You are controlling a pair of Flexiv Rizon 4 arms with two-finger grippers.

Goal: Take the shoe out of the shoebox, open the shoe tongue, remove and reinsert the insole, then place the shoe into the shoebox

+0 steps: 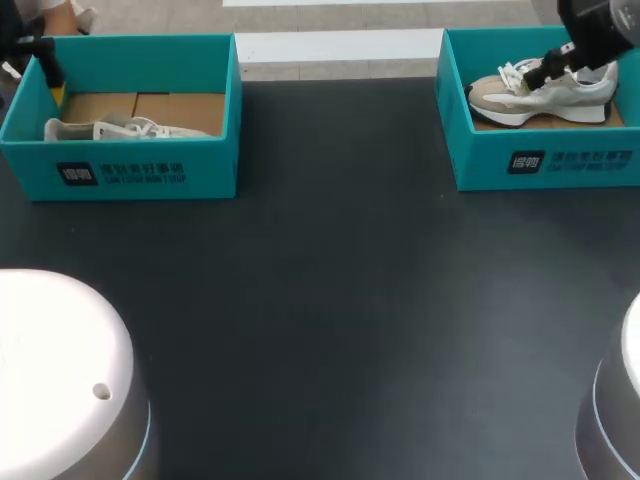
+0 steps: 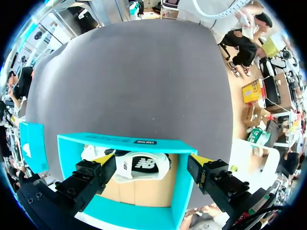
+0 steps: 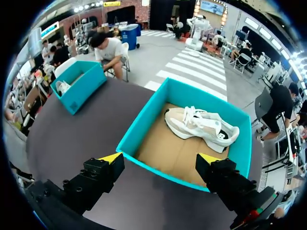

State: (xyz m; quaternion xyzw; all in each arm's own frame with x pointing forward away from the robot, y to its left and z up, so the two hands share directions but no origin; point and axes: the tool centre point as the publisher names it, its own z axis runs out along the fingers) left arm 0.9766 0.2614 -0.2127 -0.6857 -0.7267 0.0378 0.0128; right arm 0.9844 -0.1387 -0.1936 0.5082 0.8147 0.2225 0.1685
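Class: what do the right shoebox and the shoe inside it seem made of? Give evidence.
Right shoebox: probably cardboard, matte teal walls, bare brown floor. Shoe: apparently beige and white textile or suede panels, white laces, thick rubbery-looking sole; exact fabric unclear.

Far left: left arm (image 1: pixel 35 55) enters at scene edge, only dark wrist part showing. Its left end effector (image 2: pixel 152 160) points downward, yellow-tipped fingers (image 2: pixel 103 158) spread wide, gripping nothing. Far right: right arm (image 1: pixel 600 30) comes in from corner, wrist angled down and leftward. Its right end effector (image 3: pixel 159 158) likewise splayed wide, empty. White arm bases (image 1: pixel 60 370) at near left and near right.
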